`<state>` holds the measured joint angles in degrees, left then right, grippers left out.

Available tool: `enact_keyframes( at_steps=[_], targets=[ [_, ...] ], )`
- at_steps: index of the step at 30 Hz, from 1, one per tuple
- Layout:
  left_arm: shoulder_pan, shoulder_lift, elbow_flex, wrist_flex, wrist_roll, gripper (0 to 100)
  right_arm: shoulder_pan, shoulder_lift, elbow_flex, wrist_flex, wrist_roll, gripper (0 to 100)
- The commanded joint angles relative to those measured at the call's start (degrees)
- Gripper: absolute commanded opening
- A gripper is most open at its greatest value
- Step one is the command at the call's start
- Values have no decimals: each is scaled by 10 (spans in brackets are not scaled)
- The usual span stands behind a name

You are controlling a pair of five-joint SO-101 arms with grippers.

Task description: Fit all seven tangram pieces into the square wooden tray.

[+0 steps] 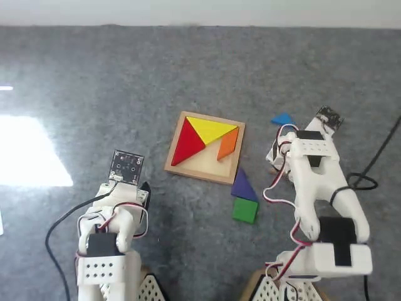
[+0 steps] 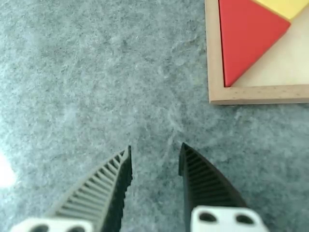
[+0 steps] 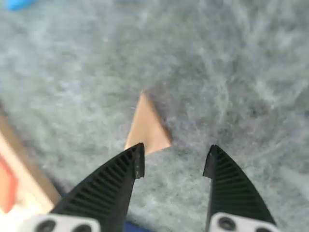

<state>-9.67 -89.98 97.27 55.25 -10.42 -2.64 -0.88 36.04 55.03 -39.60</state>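
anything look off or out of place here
Nothing damaged. The wooden tray sits rotated on the mat, and four pieces lie loose outside it: a blue triangle, purple triangle and green square, plus a tan triangle by the right gripper.

Pale wood tray (image 1: 202, 173); fuzzy grey felt mat (image 1: 94, 94).

A grey felt mat (image 1: 94, 69) covered the table across nearly the whole frame. A white strip (image 1: 200, 11) ran along the top edge. A bright patch of light (image 1: 25, 153) lay at centre left, with a small streak (image 1: 5, 88) above it. A black cable (image 1: 383, 149) curved in from the right edge.
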Motion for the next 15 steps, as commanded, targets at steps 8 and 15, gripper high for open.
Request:
enact_keyframes(
  at_steps=[8, 15],
  targets=[
    [-4, -9, -5, 0, -7, 152, -12, 61, -64, -7, -17, 219],
    [-4, -9, -5, 0, -7, 152, -14, 89, -127, -5, -12, 219]
  ],
)
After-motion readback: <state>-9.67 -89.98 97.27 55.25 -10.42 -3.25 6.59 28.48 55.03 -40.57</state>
